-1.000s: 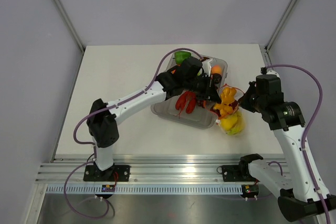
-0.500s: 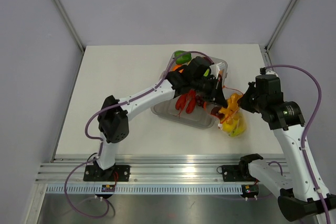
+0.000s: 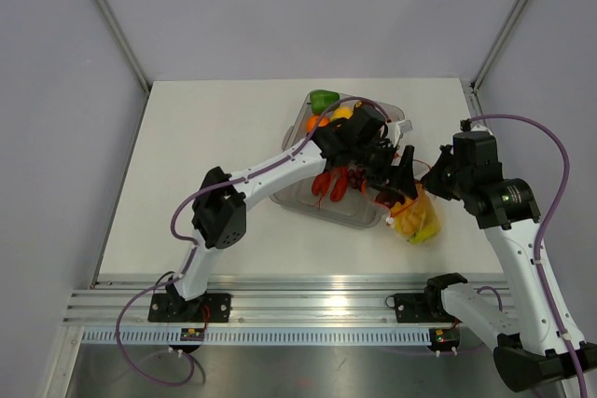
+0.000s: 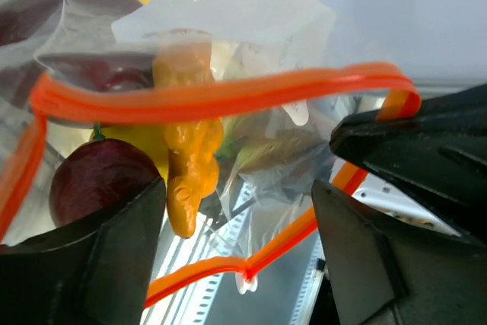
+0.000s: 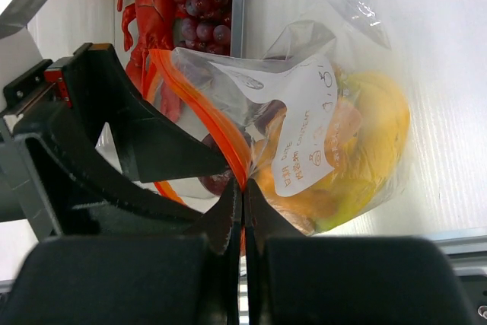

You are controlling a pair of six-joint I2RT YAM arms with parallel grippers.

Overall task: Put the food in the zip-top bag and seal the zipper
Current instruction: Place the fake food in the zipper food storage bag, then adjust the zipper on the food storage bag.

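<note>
The zip-top bag (image 3: 417,219) lies right of the tray with its mouth held up and open. Its orange-red zipper (image 4: 228,97) loops across the left wrist view. My left gripper (image 4: 240,256) is open, its fingers (image 4: 91,264) straddling the bag's mouth, nothing between them. Inside the bag lie an orange-yellow food piece (image 4: 190,157), a dark red fruit (image 4: 99,180) and yellow bananas (image 5: 373,142). My right gripper (image 5: 243,188) is shut on the zipper strip at the bag's mouth edge. In the top view the left gripper (image 3: 399,174) sits just left of the right gripper (image 3: 432,177).
A rigid clear tray (image 3: 284,195) stands left of the bag, holding a red lobster (image 3: 331,184), purple grapes (image 5: 202,13) and an orange (image 3: 317,123). A green pepper (image 3: 324,98) sits at its far end. The left forearm crosses over the tray.
My left gripper moved right over the bag's mouth and went from shut to open. The orange-yellow piece it carried now lies inside the bag. The right gripper stayed put.
</note>
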